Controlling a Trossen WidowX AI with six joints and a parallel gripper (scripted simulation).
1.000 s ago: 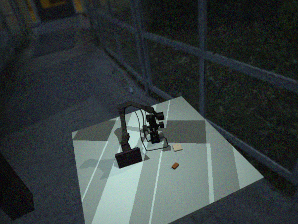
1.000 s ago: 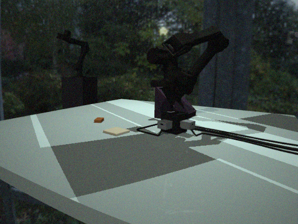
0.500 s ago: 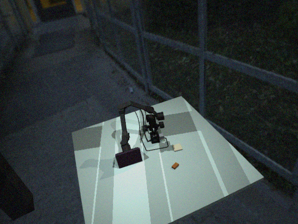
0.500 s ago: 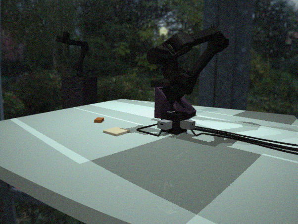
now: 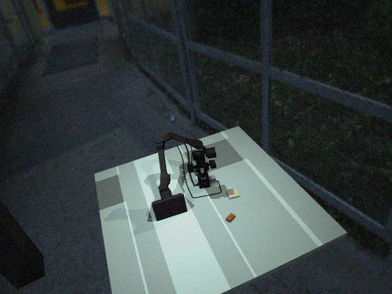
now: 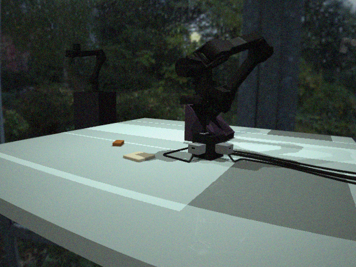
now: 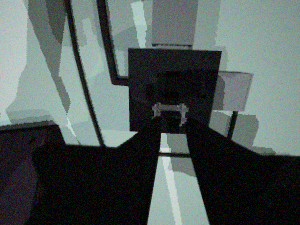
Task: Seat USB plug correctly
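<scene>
gripper (image 7: 170,119) parted over power cube (image 7: 145,74)

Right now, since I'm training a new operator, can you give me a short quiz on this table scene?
1. True or false: the claw stands open over the power cube.
2. How many small loose pieces lie on the table near the cube? A one, B two, C four.
3. Fill in: the loose piece farther from the cube is coloured ___.

Key: 1 true. 2 B, the orange block and the tan piece. 3 orange.
</scene>
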